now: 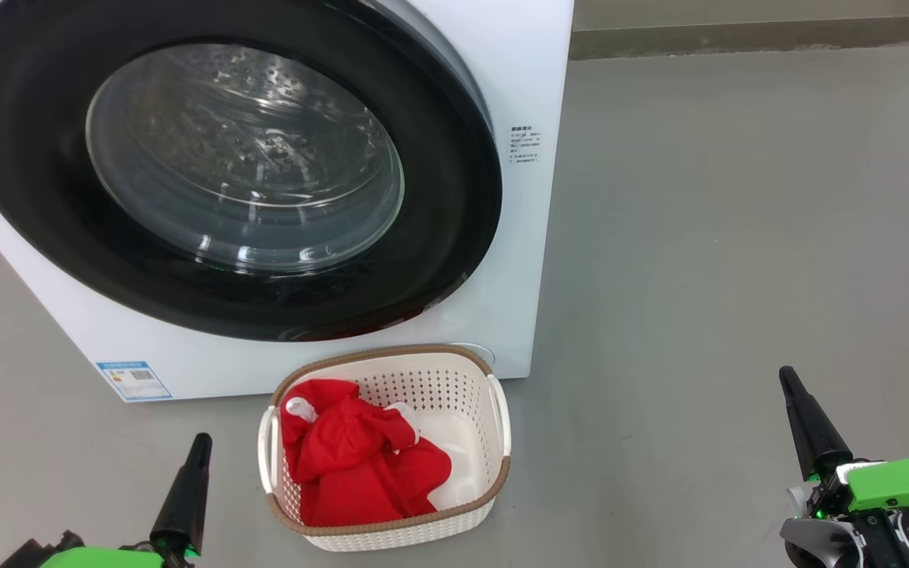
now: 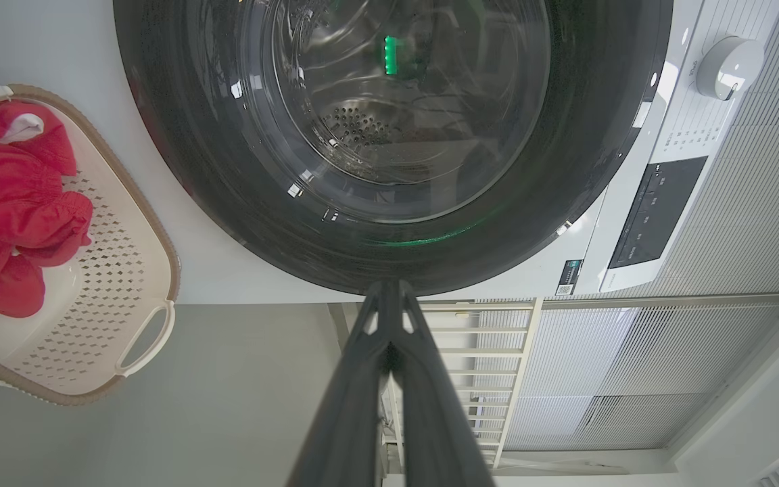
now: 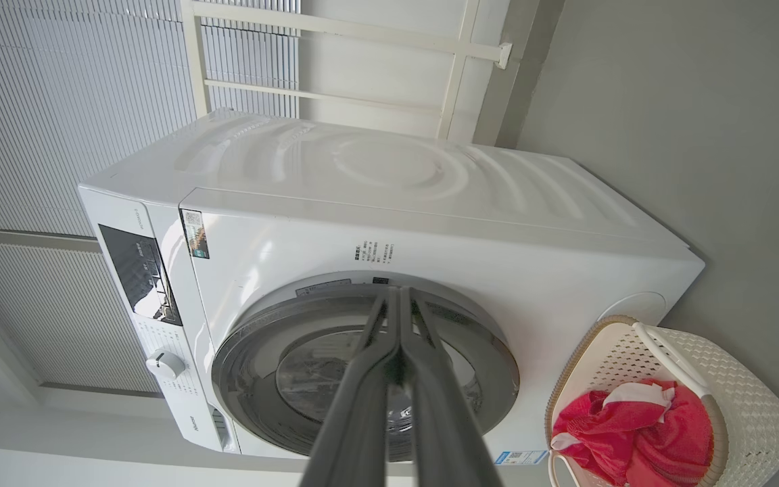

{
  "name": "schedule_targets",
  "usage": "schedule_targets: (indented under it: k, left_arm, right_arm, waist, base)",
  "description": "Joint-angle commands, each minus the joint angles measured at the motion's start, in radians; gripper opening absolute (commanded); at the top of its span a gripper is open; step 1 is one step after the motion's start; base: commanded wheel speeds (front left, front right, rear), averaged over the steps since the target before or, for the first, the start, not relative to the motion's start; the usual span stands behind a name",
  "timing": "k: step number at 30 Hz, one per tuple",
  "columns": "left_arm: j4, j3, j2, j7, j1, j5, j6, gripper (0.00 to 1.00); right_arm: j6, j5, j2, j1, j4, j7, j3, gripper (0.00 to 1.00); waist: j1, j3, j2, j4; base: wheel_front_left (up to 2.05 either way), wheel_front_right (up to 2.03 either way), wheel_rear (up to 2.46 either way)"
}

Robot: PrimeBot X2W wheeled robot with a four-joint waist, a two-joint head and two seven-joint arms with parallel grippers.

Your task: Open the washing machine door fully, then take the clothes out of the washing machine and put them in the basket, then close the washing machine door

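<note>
The washing machine (image 1: pixel 529 197) (image 3: pixel 430 223) stands on the floor with its round black-rimmed door (image 1: pixel 226 170) (image 2: pixel 389 135) (image 3: pixel 362 365) lying against the front; bare steel drum shows through the glass. In front of it sits the cream basket (image 1: pixel 502 418) (image 2: pixel 126 284) (image 3: pixel 734 392), holding the red clothes (image 1: pixel 360 457) (image 2: pixel 11 196) (image 3: pixel 640 433) with bits of white cloth. My left gripper (image 1: pixel 200 442) (image 2: pixel 389 287) is shut and empty, low at the basket's left. My right gripper (image 1: pixel 787 377) (image 3: pixel 399 292) is shut and empty, well right of the basket.
Grey floor (image 1: pixel 738 237) spreads to the right of the washer up to a wall base (image 1: pixel 762 35). The control panel (image 2: pixel 653 210) and white dial (image 2: pixel 727 67) sit along the washer's top front. White slatted panels and a pale frame (image 3: pixel 335 40) stand behind the machine.
</note>
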Motion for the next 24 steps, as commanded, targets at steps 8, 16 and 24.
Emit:
schedule_targets:
  k: [8,16,24]
  left_arm:
    - [-0.02,0.038,0.012,0.007,-0.039,0.009,-0.007,0.0]
    - [-0.02,0.039,0.01,0.008,-0.039,0.01,-0.007,0.0]
    - [-0.02,0.041,0.009,0.009,-0.039,0.011,-0.007,0.0]
  right_arm:
    - [-0.001,0.002,-0.005,-0.041,-0.03,0.006,0.012,0.0]
    - [-0.001,0.002,-0.005,-0.041,-0.03,0.006,0.012,0.0]
    - [-0.001,0.002,-0.005,-0.041,-0.03,0.006,0.012,0.0]
  waist:
    - [-0.0001,0.0,0.0,0.0]
    - [-0.0001,0.0,0.0,0.0]
    - [-0.0001,0.0,0.0,0.0]
  base:
    - [0.0,0.0,0.0]
    - [0.0,0.0,0.0]
    - [0.0,0.0,0.0]
